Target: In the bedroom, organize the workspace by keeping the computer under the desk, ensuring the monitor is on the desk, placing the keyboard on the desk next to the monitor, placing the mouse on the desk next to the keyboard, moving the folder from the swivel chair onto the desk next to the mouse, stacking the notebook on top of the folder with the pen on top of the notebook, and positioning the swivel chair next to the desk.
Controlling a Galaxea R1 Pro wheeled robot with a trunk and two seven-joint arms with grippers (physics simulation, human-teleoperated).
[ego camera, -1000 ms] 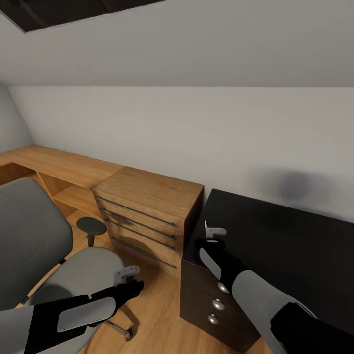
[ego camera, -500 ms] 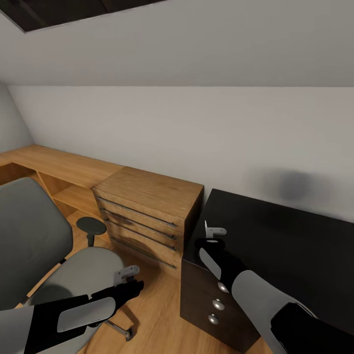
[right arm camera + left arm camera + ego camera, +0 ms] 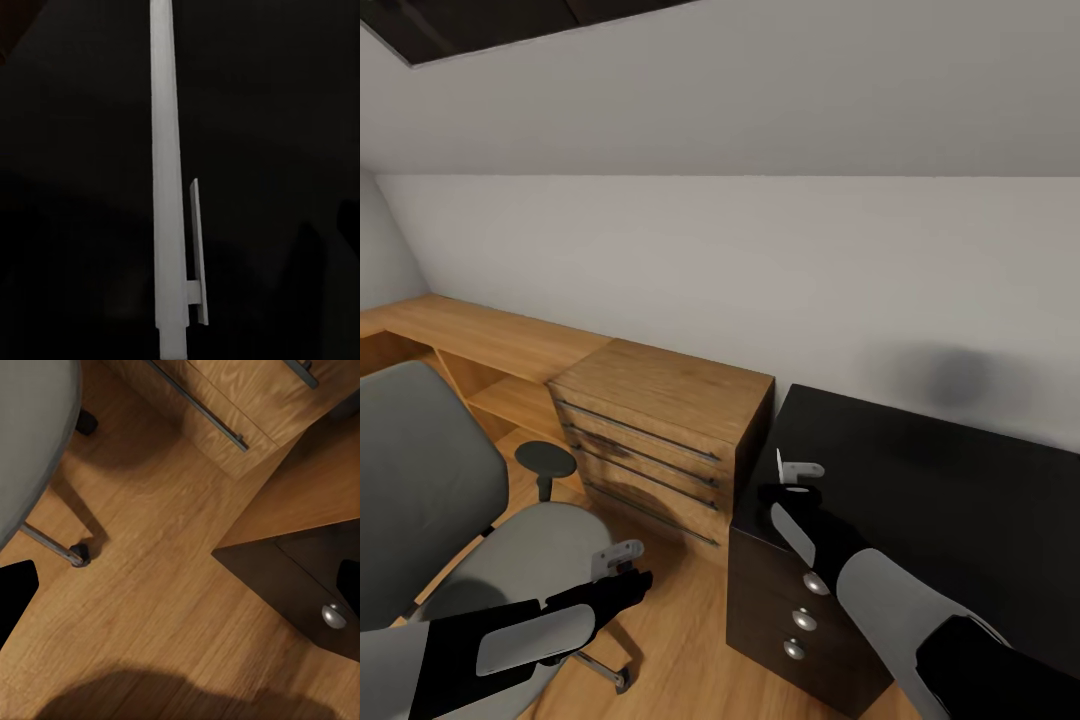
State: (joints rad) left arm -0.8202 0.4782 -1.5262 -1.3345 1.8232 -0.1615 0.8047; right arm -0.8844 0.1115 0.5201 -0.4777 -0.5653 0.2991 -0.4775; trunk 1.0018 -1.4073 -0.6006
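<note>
My right forearm hides the bench's [image 3: 920, 470] near corner at five o'clock. The swivel chair [image 3: 430, 490] is cut off at nine o'clock. I can't read either hand's fingers: right hand [image 3: 797, 470], left hand [image 3: 618, 556].

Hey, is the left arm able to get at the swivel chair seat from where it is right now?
Probably yes. The left gripper hangs just off the front edge of the swivel chair seat, with nothing between them; the seat looks bare in the head view.
</note>
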